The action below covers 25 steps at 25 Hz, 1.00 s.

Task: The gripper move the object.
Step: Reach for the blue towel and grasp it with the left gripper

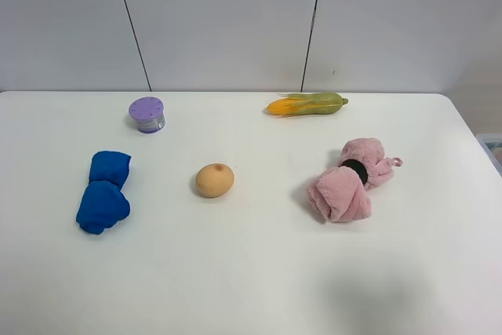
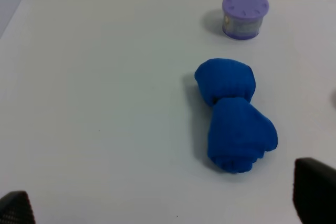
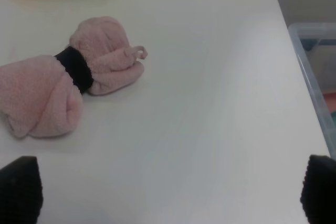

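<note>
A rolled blue cloth (image 1: 103,191) lies at the table's left, also in the left wrist view (image 2: 232,114). A rolled pink towel with a black band (image 1: 351,179) lies at the right, also in the right wrist view (image 3: 68,74). A tan egg-shaped object (image 1: 214,180) sits mid-table. Neither arm shows in the exterior high view. My left gripper (image 2: 165,213) is open and empty, short of the blue cloth. My right gripper (image 3: 170,198) is open and empty, short of the pink towel and to its side.
A purple lidded can (image 1: 147,114) stands at the back left, also in the left wrist view (image 2: 244,14). A toy corn cob (image 1: 307,104) lies at the back centre. A clear plastic bin (image 3: 320,72) stands beyond the table's right edge.
</note>
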Tool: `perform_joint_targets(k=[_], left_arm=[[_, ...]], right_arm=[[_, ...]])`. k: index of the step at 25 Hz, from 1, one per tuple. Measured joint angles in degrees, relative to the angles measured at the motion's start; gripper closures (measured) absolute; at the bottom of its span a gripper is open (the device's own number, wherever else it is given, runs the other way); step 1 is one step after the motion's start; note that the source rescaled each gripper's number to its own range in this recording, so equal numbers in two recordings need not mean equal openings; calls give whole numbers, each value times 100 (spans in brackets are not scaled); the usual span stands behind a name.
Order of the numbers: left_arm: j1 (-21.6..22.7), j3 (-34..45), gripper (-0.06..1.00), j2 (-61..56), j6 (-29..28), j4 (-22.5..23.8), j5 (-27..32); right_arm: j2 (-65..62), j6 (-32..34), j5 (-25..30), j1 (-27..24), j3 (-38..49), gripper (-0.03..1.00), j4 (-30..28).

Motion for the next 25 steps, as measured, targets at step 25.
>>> perform_joint_targets(k=[25], left_arm=[[25, 0, -5, 16, -38, -29, 0]], right_arm=[[0, 0, 0, 0, 0, -3, 0]])
